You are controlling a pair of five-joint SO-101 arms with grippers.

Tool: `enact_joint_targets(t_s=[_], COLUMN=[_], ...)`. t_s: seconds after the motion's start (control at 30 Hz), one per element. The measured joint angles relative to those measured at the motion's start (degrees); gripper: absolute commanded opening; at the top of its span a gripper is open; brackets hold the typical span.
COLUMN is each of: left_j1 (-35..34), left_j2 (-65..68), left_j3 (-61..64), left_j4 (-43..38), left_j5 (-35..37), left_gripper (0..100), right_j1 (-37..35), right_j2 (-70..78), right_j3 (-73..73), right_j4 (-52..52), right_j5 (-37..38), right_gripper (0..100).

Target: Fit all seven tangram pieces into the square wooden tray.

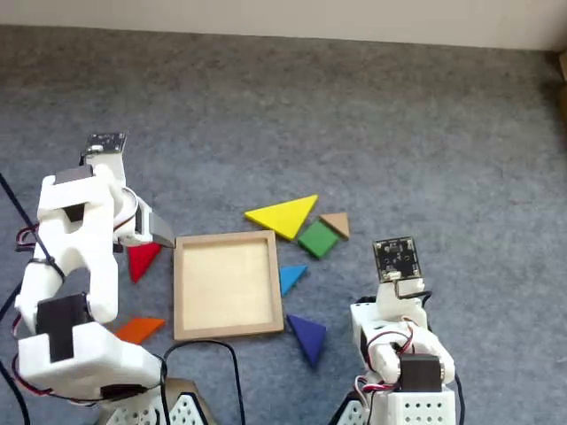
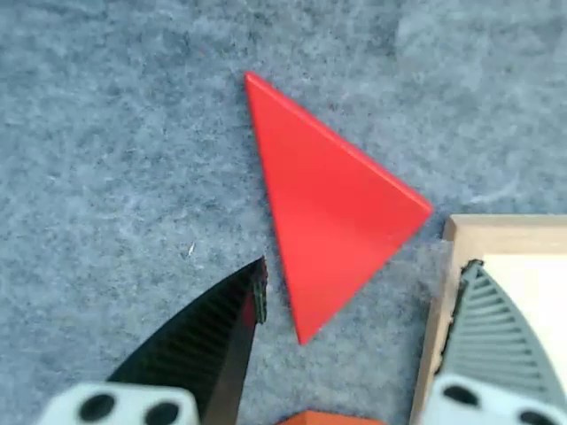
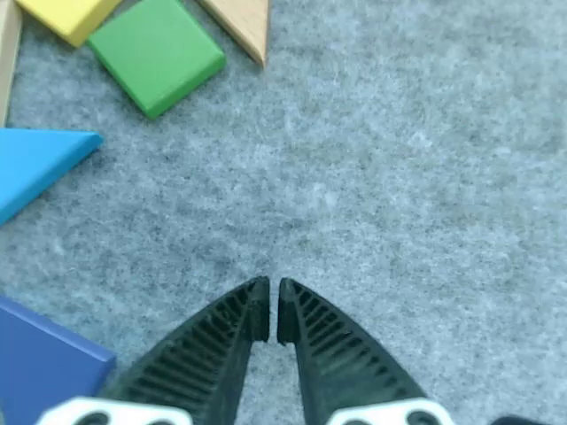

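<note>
Left wrist view had the left fingers (image 2: 221, 341) spread wide apart and low over the red triangle (image 2: 328, 204), holding nothing. The black one sat just off the piece's long edge and the grey one hung over the corner of the wooden tray (image 2: 496, 232). The red triangle lay flat on the grey surface (image 1: 372, 115), one corner just beside the tray's left rim.

The right fingers (image 3: 221, 354) were pressed together on nothing, above bare felt to the right of the tray.

Nearest the arms, the orange piece (image 1: 140, 329) lay off the tray's near left corner and the dark blue triangle (image 1: 307, 335) off its near right corner. The light blue triangle (image 1: 291, 277) sat just beside the right rim. Past the far right corner were the green square (image 1: 318, 239), the yellow triangle (image 1: 283, 217) and the tan piece (image 1: 336, 224), bunched close.

No piece was in the tray, so the job looked barely begun, with neither hand holding a piece. The next move likely called for lowering, closing across the red triangle's edges, then lifting it clear of the rim.
</note>
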Motion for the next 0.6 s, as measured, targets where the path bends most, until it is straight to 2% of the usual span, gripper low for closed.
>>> enact_joint_targets(t_s=[0.2, 0.6], left_j1=[-0.1, -0.1], left_j2=[5.6, 13.7], left_j3=[-3.2, -12.0], left_j4=[-3.6, -2.0], left_j5=[0.0, 0.1], left_gripper=[29, 28], right_j1=[0.0, 0.0], right_j2=[0.0, 0.0], right_j3=[0.0, 0.0], right_j4=[0.0, 0.0], right_j5=[0.0, 0.0], right_gripper=[3.3, 3.3])
